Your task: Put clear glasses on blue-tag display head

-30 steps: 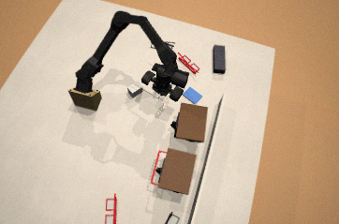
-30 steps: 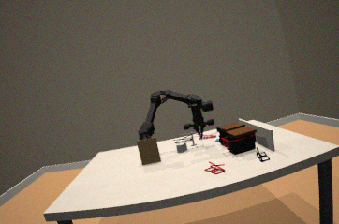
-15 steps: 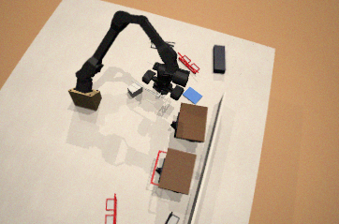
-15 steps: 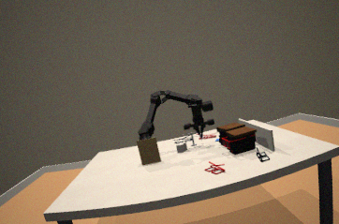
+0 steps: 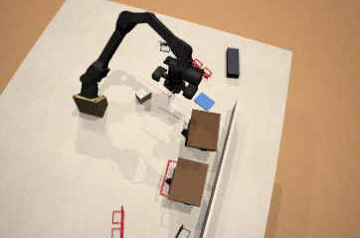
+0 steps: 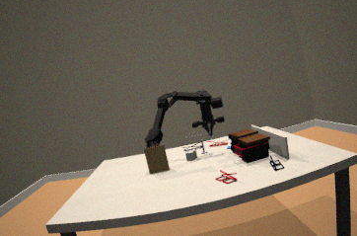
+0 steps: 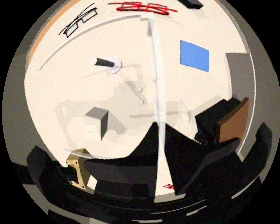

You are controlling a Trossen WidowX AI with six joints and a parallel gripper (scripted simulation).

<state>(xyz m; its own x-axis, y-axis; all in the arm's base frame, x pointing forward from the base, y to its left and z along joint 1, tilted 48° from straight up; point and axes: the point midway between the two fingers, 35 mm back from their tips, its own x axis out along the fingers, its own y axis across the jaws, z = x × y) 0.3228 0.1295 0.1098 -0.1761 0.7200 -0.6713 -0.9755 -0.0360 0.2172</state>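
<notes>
My gripper (image 5: pixel 171 94) (image 6: pixel 211 134) (image 7: pixel 157 125) is shut on the clear glasses (image 7: pixel 155 75), above the table. In the wrist view their front runs as a pale, nearly edge-on bar between the fingertips, and the thin temples reach left. They are too faint to follow in the top and exterior views. The nearer display head (image 5: pixel 204 129) (image 7: pixel 234 120), brown on top and black below, stands right of the gripper and wears no visible glasses. A small blue patch shows on it in the wrist view, probably the tag. The other head (image 5: pixel 189 181) wears red glasses (image 5: pixel 164 180).
A blue square (image 5: pixel 204 101) (image 7: pixel 194 56) lies near the nearer head. A grey block (image 5: pixel 143 97) (image 7: pixel 96 123) and a dark post on a white disc (image 7: pixel 115 65) stand below. A low wall (image 5: pixel 220 168) runs behind the heads. Red glasses (image 6: pixel 227 177), black glasses (image 6: pixel 276 163) and a dark box (image 5: pixel 233 63) lie around.
</notes>
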